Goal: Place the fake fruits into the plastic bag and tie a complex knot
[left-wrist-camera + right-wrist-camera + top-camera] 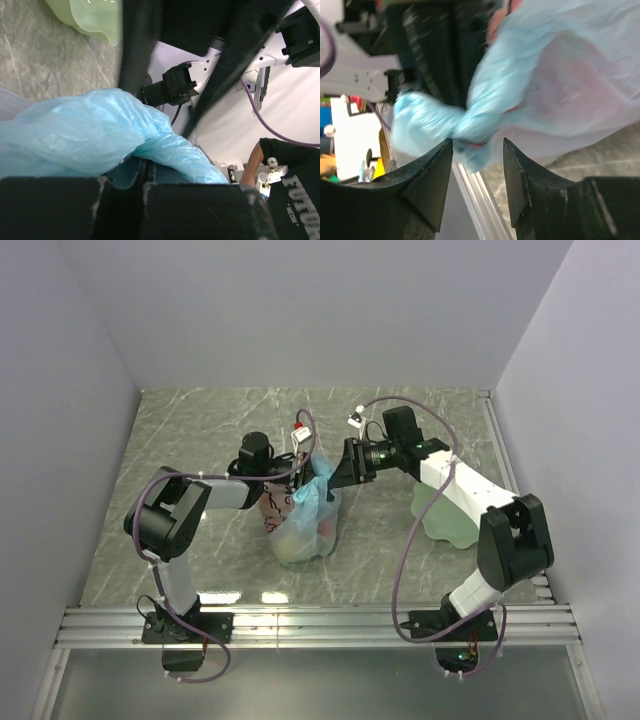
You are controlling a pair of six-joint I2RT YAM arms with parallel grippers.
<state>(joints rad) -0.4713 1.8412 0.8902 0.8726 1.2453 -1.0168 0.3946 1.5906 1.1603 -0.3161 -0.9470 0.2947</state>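
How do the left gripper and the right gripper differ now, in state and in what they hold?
The left gripper is shut; the right gripper stands open. The left gripper pinches blue film of the plastic bag; the right gripper clamps nothing, the bag's twisted neck lying just past its tips. Both are black and work at the bag's top.

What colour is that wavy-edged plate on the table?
The plate is pale green, clearest in the left wrist view.
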